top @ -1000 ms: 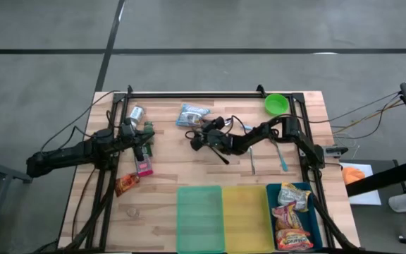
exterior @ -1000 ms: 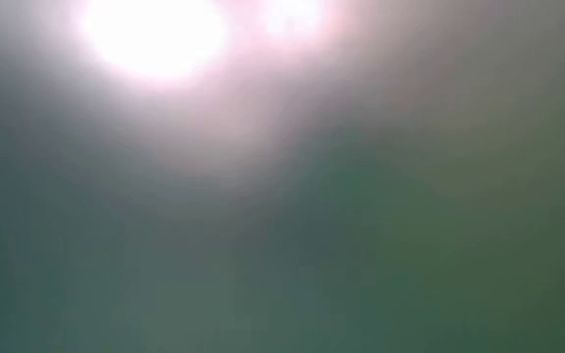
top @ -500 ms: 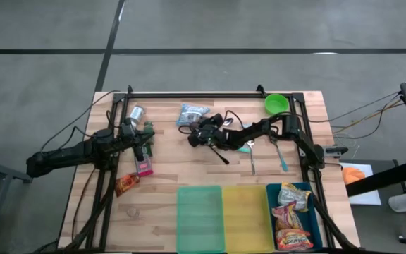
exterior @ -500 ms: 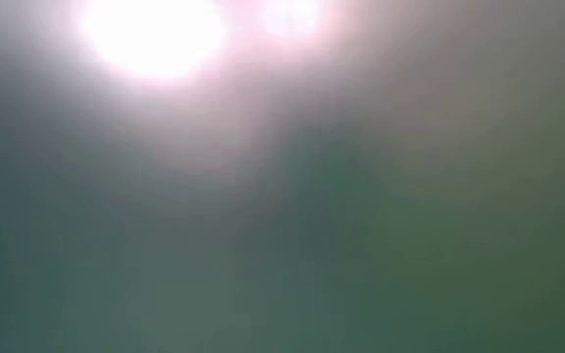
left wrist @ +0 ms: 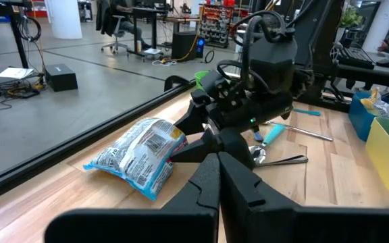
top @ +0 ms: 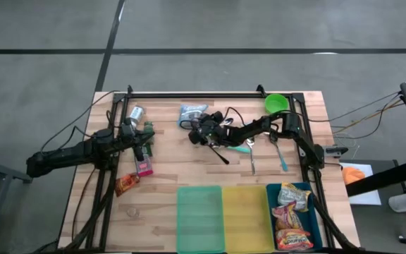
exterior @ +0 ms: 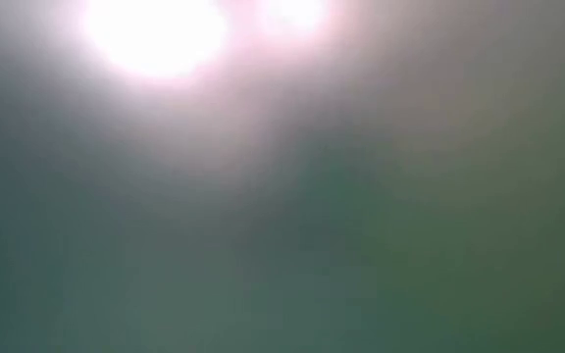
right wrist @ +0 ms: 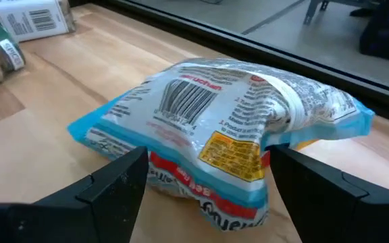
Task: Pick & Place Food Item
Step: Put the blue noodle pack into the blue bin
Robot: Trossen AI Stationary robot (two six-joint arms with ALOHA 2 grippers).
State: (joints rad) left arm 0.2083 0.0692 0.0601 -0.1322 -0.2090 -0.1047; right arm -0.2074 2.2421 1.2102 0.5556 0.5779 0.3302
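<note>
A blue-and-white food packet (right wrist: 221, 121) lies flat on the wooden table (top: 168, 155), at its far middle (top: 191, 113). My right gripper (right wrist: 208, 185) is open and low over the table at the packet's near end, one finger on each side of that end (top: 197, 128). The left wrist view shows it from the other side, right gripper (left wrist: 184, 138) just behind the packet (left wrist: 140, 155). My left gripper (left wrist: 218, 179) is shut and holds nothing, waiting at the table's left (top: 144, 143). The low view shows only glare. My right gripper's open fingers (right wrist: 113, 185) flank the packet's near end (right wrist: 201, 169), coming in slanted down from the table's right. The packet lies flat on the table. Whether the fingers touch it, I cannot tell.
A green bowl (top: 276, 104) sits at the far right, with utensils (top: 252, 159) beside the right arm. Green (top: 200, 217), yellow (top: 245, 217) and blue (top: 309, 212) bins line the near edge; the blue one holds several packets. A can (top: 135, 113), a green jar, a pink item and a snack packet (top: 144, 166) lie near the left gripper.
My right gripper has moved toward the table's far edge and the packet, tipping a little, and has stayed open. The packet has not moved.
</note>
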